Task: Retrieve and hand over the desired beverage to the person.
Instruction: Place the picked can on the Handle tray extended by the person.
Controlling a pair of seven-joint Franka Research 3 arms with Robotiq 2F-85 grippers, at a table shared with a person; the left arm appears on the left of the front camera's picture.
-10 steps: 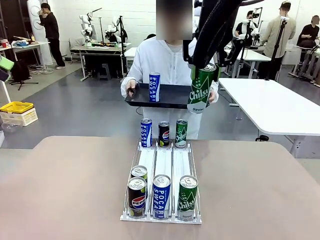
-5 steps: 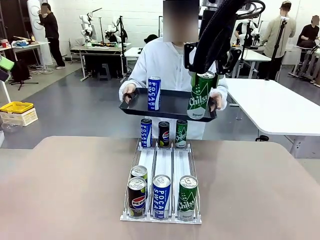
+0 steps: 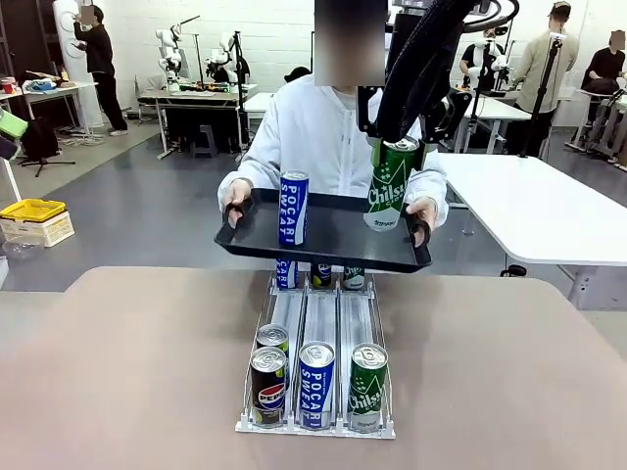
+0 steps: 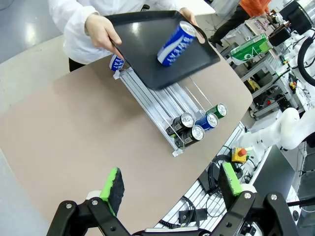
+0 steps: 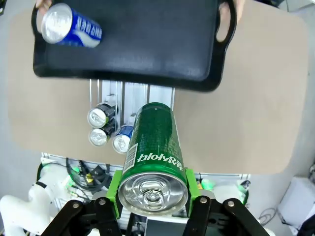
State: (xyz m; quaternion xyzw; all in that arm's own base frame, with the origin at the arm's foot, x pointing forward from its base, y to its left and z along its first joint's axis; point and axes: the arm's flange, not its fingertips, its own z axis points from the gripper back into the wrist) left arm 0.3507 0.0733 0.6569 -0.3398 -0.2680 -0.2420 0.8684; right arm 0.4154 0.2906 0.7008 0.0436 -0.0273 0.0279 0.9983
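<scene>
Lowered and brought nearer since a second ago, the black tray (image 3: 333, 245) in the person's (image 3: 323, 137) hands now hides the far cans. Right gripper (image 3: 397, 149) clamped on the green "Chilsung" can (image 3: 388, 186), hanging above the tray's right side. Blue "Pocari Sweat" can (image 3: 292, 209) upright, tray left. Left gripper (image 4: 172, 186): fingers apart, holding nothing.

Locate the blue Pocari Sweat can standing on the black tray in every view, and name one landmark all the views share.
Front view: blue Pocari Sweat can stands upright on the left half of the black tray, which the person holds.
Left wrist view: upper middle, on the tilted-looking tray.
Right wrist view: top left corner, seen from above.
Shared landmark: the can rack on the table, under the tray's near edge.
</scene>
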